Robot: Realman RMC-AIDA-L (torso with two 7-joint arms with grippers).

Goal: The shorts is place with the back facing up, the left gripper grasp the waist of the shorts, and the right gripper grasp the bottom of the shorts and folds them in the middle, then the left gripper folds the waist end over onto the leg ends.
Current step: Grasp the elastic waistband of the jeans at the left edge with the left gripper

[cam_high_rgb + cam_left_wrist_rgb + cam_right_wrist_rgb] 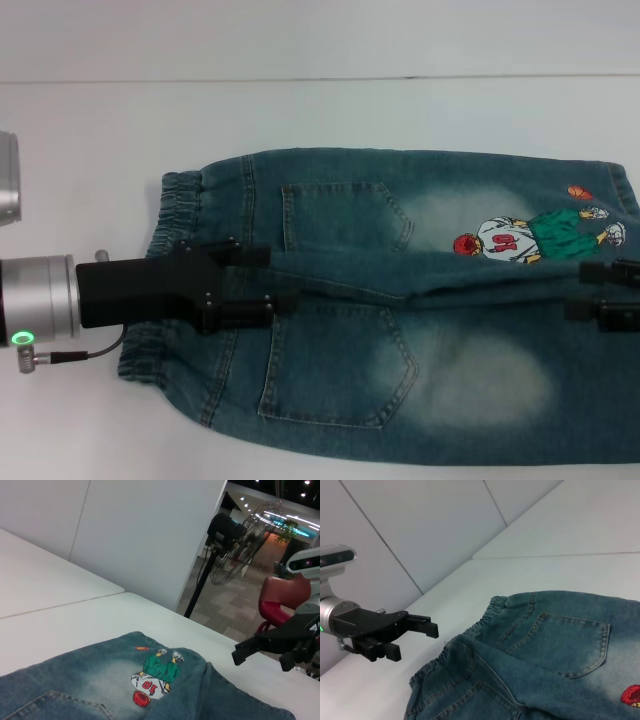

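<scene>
The blue denim shorts (pixel 450 340) lie flat on the white table (pixel 320 110), back pockets up. The elastic waist (pixel 168 235) is on the left and the leg ends on the right. A cartoon patch (pixel 530 235) marks the far leg near its hem. My left gripper (pixel 280 278) hovers open over the middle of the shorts just inside the waist, holding nothing. The right wrist view shows this left gripper (pixel 417 641) raised above the cloth. My right gripper (pixel 580 290) stands open over the leg ends at the right edge, and the left wrist view shows that right gripper (pixel 260 661) empty.
Bare white tabletop (pixel 60 605) surrounds the shorts (pixel 75 685), with a seam line (pixel 300 79) along the far side. Beyond the table's edge in the left wrist view stand a floor fan (pixel 245 545) and a red chair (pixel 280 595).
</scene>
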